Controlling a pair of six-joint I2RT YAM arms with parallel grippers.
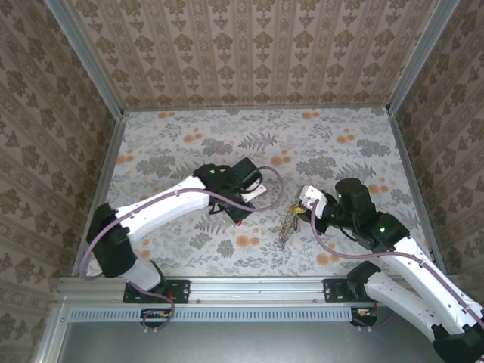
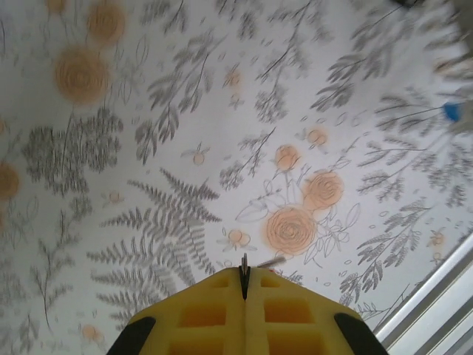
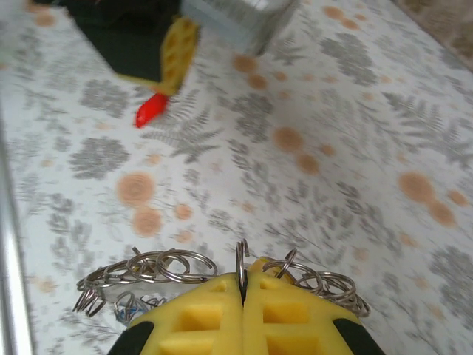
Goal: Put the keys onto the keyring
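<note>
The keyring [image 3: 159, 266] is a chain of silvery split rings. My right gripper [image 3: 243, 285] is shut on one upright ring [image 3: 241, 259], and the rest of the chain drapes to both sides. In the top view the keyring [image 1: 285, 225] hangs from the right gripper [image 1: 300, 203] above the table. My left gripper [image 1: 236, 214] is shut on a red-headed key [image 3: 151, 111], whose thin metal blade [image 2: 244, 262] pokes out between the yellow fingers [image 2: 214, 310]. Something small and bluish [image 3: 122, 310] lies under the rings, too blurred to name. A blurred blue bit [image 2: 451, 111] shows far right.
The floral tablecloth [image 1: 189, 144] covers the table, with patterned walls on three sides. An aluminium rail [image 1: 242, 287] runs along the near edge, also seen as the rail [image 2: 436, 296] by the left wrist. A purple cable [image 1: 268, 193] loops over the left arm.
</note>
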